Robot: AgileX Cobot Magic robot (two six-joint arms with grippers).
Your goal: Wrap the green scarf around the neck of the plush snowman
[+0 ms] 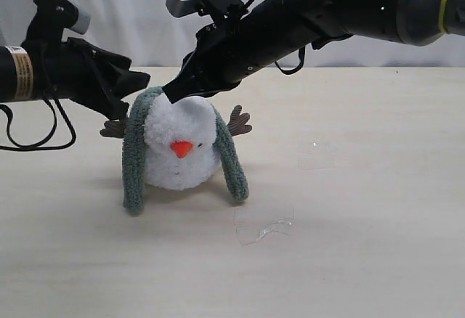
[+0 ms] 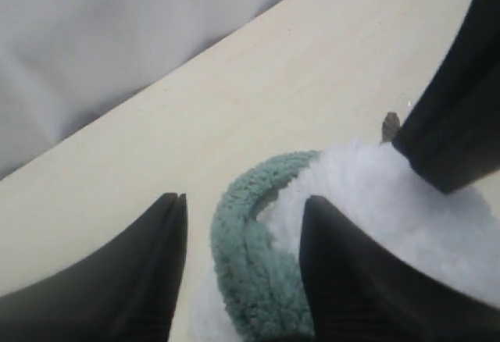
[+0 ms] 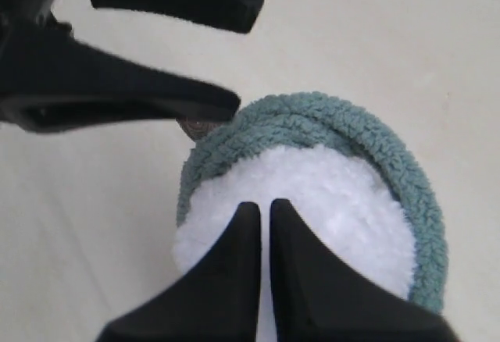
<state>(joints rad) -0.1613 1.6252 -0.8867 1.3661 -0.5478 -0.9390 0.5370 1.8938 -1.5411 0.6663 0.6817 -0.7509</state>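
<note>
The plush snowman sits on the tabletop with the green scarf looped over its head, the ends hanging at 8 and 4 o'clock. The right claw, clenched on nothing, presses the head at 12 o'clock. The left claw, released, straddles the scarf at 10 o'clock. Fluff and scarf hide the neck.

free: table front | blocked: above snowman, left pincer, right pincer

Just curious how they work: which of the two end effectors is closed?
The right end effector: its jaws are together, tips at the head of the plush snowman. The left end effector is open, straddling the green scarf.
</note>
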